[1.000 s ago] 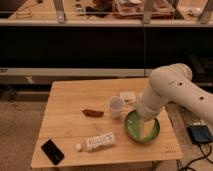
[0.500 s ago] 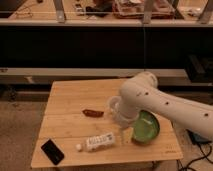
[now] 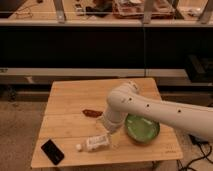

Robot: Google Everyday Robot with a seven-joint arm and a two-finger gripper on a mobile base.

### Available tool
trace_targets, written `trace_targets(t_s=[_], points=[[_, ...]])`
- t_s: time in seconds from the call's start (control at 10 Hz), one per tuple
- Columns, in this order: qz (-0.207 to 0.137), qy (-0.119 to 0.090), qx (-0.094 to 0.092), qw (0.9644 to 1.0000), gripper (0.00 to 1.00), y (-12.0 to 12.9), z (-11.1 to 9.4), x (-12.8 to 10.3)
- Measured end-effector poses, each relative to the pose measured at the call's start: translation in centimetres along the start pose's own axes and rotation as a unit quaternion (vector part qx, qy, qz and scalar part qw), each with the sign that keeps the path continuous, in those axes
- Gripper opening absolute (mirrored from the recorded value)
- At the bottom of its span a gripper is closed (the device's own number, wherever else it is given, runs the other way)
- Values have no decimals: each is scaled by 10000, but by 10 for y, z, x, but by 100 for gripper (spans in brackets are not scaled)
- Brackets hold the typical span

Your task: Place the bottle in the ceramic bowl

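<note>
The small clear bottle (image 3: 94, 143) with a white label and white cap lies on its side near the front edge of the wooden table (image 3: 65, 100). The green ceramic bowl (image 3: 143, 129) sits at the front right of the table, partly behind my white arm. My gripper (image 3: 111, 134) hangs below the arm's wrist, just right of and above the bottle, between the bottle and the bowl.
A black phone (image 3: 52, 151) lies at the table's front left corner. A dark red-brown item (image 3: 92, 113) lies mid-table left of the arm. Dark shelving and a counter stand behind the table. A black box with cables (image 3: 200, 140) sits on the floor at right.
My arm has swung left across the table, from over the bowl toward the bottle. The translucent cup seen earlier is now hidden behind the arm. The bottle has not moved.
</note>
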State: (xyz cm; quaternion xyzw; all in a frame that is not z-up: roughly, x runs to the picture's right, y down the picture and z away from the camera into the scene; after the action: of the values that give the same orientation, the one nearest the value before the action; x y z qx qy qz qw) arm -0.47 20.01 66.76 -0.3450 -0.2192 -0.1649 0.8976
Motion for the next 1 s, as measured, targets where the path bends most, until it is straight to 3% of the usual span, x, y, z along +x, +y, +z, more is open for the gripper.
trace_targets(t_s=[0.5,1.0], points=[[8,-26,-5,10000,80,2,0,0],[39,-415,-24,9991,80,-2,37,-18]])
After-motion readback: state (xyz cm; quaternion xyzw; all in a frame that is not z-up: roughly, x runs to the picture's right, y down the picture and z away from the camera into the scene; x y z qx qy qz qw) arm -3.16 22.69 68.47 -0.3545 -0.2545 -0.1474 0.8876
